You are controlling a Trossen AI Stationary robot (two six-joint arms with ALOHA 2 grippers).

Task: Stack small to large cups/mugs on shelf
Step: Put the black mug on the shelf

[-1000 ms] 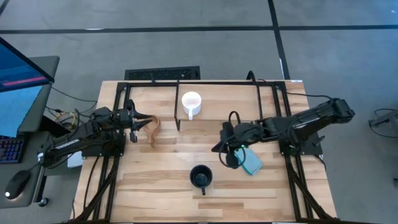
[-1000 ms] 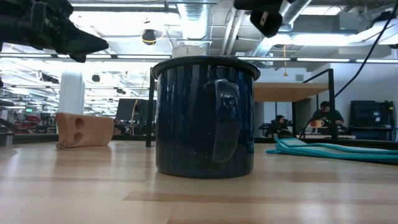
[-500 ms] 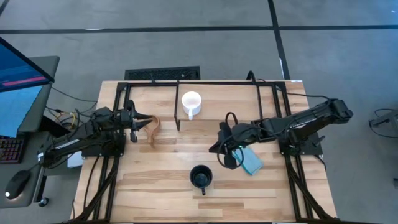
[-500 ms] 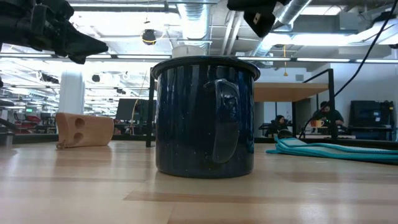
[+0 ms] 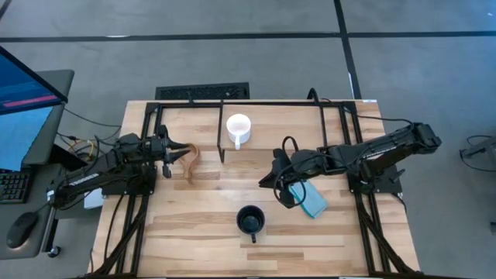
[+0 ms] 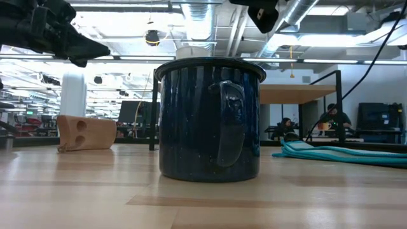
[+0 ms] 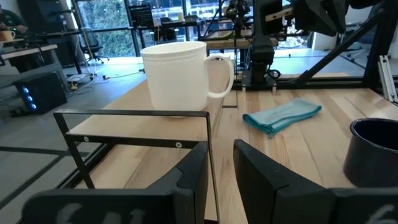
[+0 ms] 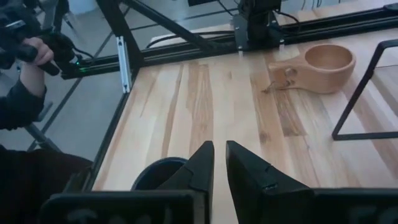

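Since the earlier frame our right gripper (image 5: 266,180) has edged left, fingers slightly parted, empty, behind the dark mug (image 5: 249,221) at lower centre. Our left gripper (image 5: 180,152) hovers narrowly open over the tan mug (image 5: 191,162). Upper centre, the white mug (image 5: 238,128) sits on the shelf (image 5: 271,116).

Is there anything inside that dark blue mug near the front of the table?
From overhead, the dark blue mug looks empty; only a dark interior shows. Its bottom is too shadowed to be certain. From table level its wall hides the inside entirely. Neither claw is in it.
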